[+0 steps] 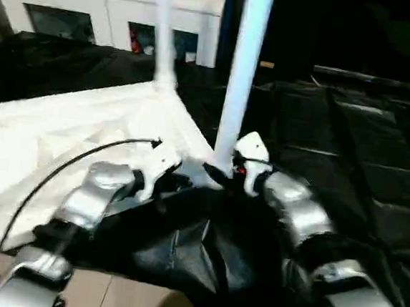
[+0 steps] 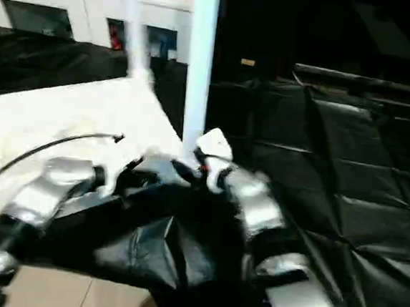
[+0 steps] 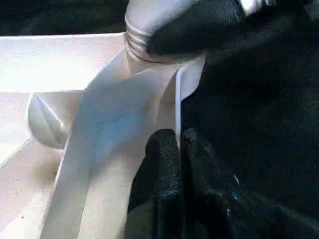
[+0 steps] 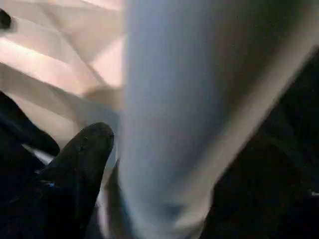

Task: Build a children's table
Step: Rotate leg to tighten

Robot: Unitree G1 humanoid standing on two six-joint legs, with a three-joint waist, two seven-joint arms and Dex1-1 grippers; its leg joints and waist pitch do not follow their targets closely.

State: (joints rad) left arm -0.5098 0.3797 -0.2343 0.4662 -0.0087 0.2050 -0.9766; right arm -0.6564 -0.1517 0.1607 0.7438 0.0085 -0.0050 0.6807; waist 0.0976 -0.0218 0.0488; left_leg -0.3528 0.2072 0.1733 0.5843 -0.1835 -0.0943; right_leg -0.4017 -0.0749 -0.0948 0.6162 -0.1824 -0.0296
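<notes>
Tabletop: the white table top point(image 1: 56, 133) lies upside down, ribbed underside up, on black sheeting point(image 1: 348, 159), filling the head view from 9 o'clock to centre. Its near corner points at you, at about 6 o'clock of centre.
Near leg: a white tapered leg point(image 1: 242, 70) stands upright in that near corner socket and rises past 12 o'clock. In the left wrist view its ribbed foot point(image 3: 142, 42) sits at the socket mouth.
Far leg: a second leg point(image 1: 163, 35) stands at the corner behind, toward 11 o'clock.
Left tool: your left tool point(image 1: 165, 186) is pinched shut, fingers point(image 3: 164, 164) gripping the thin edge of the table top at the near corner. I judge it a true hold on the rim, not just a brace.
Right tool: your right tool point(image 1: 221, 171) sits at the base of the near leg, just at 3 o'clock of it. One black finger point(image 4: 82, 154) stands beside the tube; the other is hidden, so whether the leg is clasped or freed, I cannot tell.
Step in hand: seating the near leg, by my reading.
Next move: check that the leg stands true without support before you draw the right arm back; keep the left hold on. Further legs likely remain.
Background: white cabinet point(image 1: 110, 9) at 11 o'clock.
</notes>
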